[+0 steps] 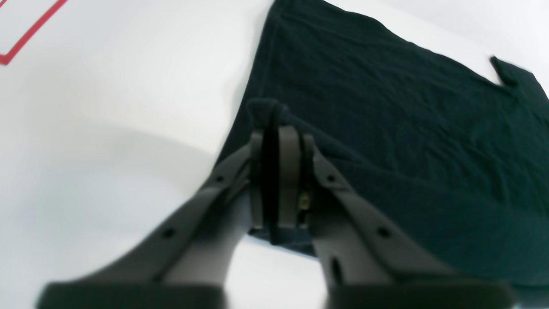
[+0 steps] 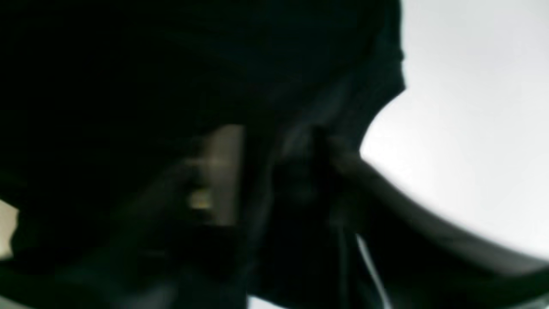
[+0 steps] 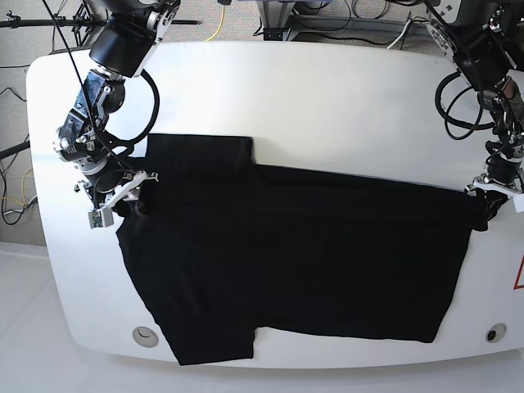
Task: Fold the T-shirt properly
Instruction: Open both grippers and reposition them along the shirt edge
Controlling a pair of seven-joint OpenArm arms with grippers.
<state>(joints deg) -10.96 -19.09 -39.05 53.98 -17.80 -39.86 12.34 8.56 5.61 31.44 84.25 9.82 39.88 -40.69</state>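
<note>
The black T-shirt [image 3: 295, 262] lies spread across the white table [image 3: 327, 98], its far edge folded over into a straight line. In the base view my left gripper [image 3: 489, 205] is at the shirt's right end and my right gripper [image 3: 123, 196] at its left end. In the left wrist view the left gripper [image 1: 272, 128] is shut on a pinched peak of the T-shirt [image 1: 386, 128]. The right wrist view is dark and blurred. There the T-shirt [image 2: 128, 64] drapes over the right gripper [image 2: 266, 146], and I cannot make out how its jaws stand.
A red tape outline [image 1: 30, 34] marks the table near my left arm, and its corner shows at the base view's right edge [image 3: 519, 274]. Two round holes [image 3: 146, 334] [image 3: 494, 332] sit near the front edge. Cables [image 3: 221, 20] lie beyond the far edge.
</note>
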